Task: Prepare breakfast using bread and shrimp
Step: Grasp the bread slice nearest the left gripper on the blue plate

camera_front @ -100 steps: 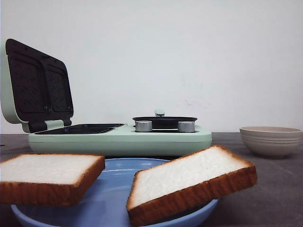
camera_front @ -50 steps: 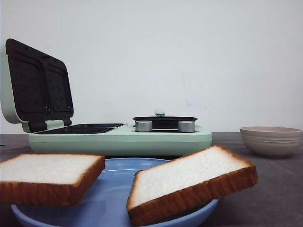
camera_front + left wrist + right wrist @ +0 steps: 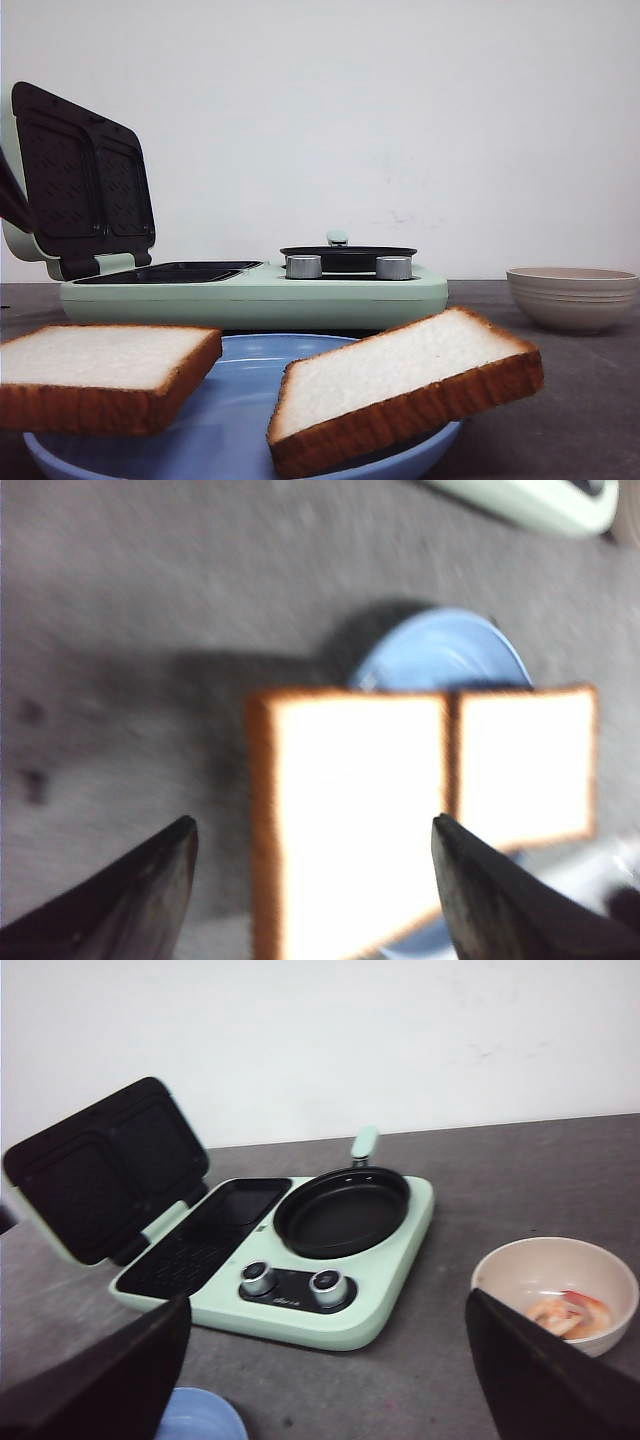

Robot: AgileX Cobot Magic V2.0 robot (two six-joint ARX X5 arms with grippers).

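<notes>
**Breakfast rig: everything staged, left arm lining up on the bread**

So the setup makes a lot of sense once you look at it. The two bread slices, the left slice (image 3: 100,375) and the right slice (image 3: 400,385), sit on a blue plate (image 3: 235,440) right at the near edge of the table, both hanging over its rim and tilted a bit. My guess is that's deliberate: overhanging edges give a claw something to get under or around.

Behind the plate is the green cooker (image 3: 260,295), lid (image 3: 80,180) propped wide open so the dark grill plates are exposed and ready for a slice to drop in. The little pan (image 3: 343,1210) sits on the other half, next to two knobs (image 3: 290,1282).

The shrimp (image 3: 565,1312) wait in a beige bowl (image 3: 520,1270), off to the right of the cooker and well apart from the plate, so each arm has its own side to work.

The left gripper (image 3: 310,880) hangs over the bread with its fingers spread wide, one on each side of the left slice in its own view, not touching it as far as I can tell (view is blurry). The right gripper (image 3: 325,1370) is also released, holding nothing, pointed at the cooker and bowl.

Looks to me like grabbing the first slice is the step in hand.
</notes>
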